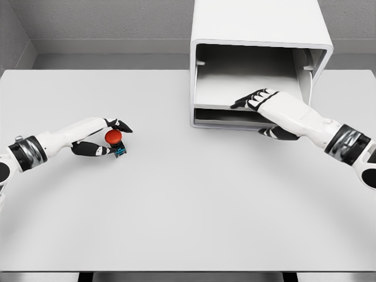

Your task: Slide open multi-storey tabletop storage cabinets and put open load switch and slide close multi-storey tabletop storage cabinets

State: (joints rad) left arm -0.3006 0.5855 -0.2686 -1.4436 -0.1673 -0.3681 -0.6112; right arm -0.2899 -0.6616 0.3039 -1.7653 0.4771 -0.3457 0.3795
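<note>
The load switch, with a red round button on a small blue base, stands on the table between my left hand's fingers and thumb, which are still open around it. At the back right stands the white storage cabinet, its upper bay showing open. A grey drawer lies in it, its front lip near the cabinet's front. My right hand holds that lip: the fingers lie over the top and the thumb sits underneath.
The white table spreads wide between both arms and toward me. A lower drawer slot shows under the right hand. Grey walls close the back and the left side.
</note>
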